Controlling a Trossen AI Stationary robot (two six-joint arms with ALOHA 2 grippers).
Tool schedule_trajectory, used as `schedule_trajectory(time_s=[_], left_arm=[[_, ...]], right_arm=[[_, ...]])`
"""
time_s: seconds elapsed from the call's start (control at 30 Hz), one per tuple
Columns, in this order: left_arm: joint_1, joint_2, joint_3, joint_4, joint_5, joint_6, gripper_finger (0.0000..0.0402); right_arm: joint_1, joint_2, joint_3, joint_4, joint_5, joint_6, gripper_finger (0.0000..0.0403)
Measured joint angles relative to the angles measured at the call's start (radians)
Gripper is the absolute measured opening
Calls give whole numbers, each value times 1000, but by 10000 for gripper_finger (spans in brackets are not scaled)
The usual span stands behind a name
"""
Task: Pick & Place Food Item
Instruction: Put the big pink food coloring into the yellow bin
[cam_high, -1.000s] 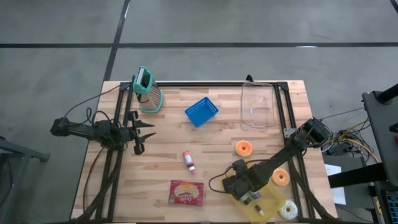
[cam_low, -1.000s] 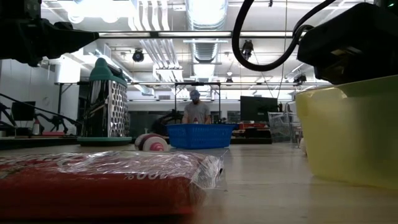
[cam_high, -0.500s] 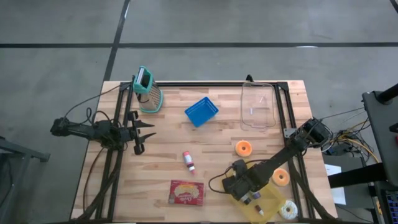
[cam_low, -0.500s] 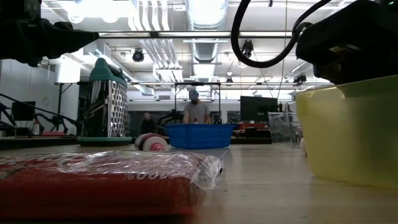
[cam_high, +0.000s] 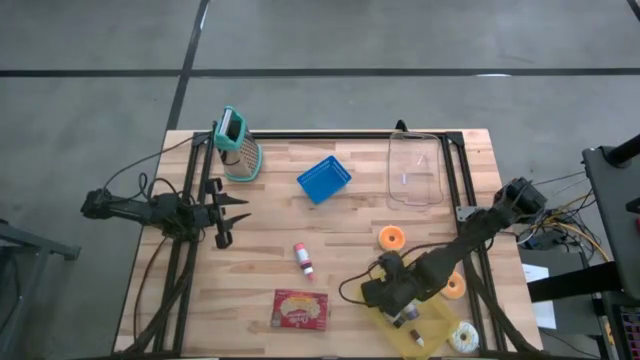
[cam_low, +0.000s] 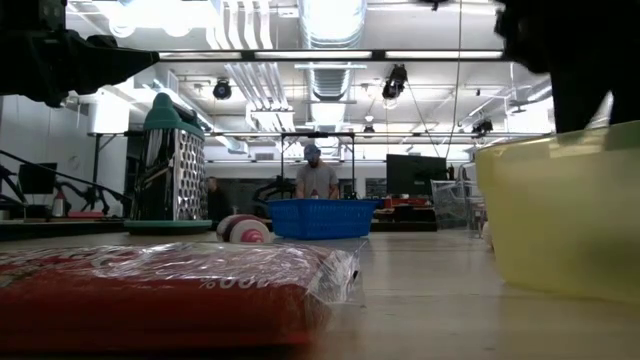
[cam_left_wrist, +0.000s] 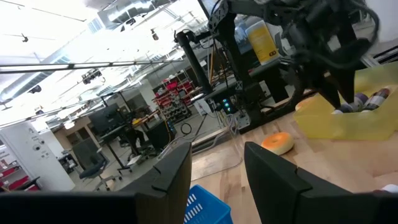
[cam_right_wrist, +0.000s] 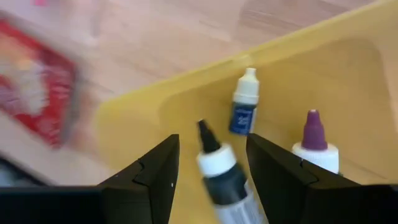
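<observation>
My right claw (cam_right_wrist: 208, 186) part open, empty, above yellow bin (cam_high: 437, 325) at table's 5 o'clock. Three bottles (cam_right_wrist: 244, 102) inside: done. Pink bottle (cam_high: 303, 259) mid-table, red packet (cam_high: 301, 310) at 6 o'clock, left.

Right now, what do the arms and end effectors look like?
Both arms are dark, near-black jointed links with black cables looping off them. The left end effector has two slim, pointed dark fingers. The right end effector has blocky matte-black fingers with angular chamfered edges. No markings are legible.
</observation>
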Motion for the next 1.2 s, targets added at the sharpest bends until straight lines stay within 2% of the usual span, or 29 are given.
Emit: schedule_trajectory(time_s=[0.17, 0.37, 0.5, 0.63, 0.87, 1.0, 1.2], left_arm=[[0, 0, 0, 0, 0, 0, 152], [0, 0, 0, 0, 0, 0, 152], [0, 0, 0, 0, 0, 0, 152], [0, 0, 0, 0, 0, 0, 152], [0, 0, 0, 0, 0, 0, 152], [0, 0, 0, 0, 0, 0, 152], [0, 0, 0, 0, 0, 0, 152]], right_arm=[[0, -96, 0, 1, 114, -32, 183], [-14, -137, 0, 22, 311, -234, 183], [-51, -136, 0, 58, 394, -347, 183], [-93, -136, 0, 114, 409, -435, 183], [-168, -85, 0, 331, 407, -693, 183], [-207, -37, 0, 465, 330, -737, 183], [-246, 28, 41, 480, 271, -793, 183]])
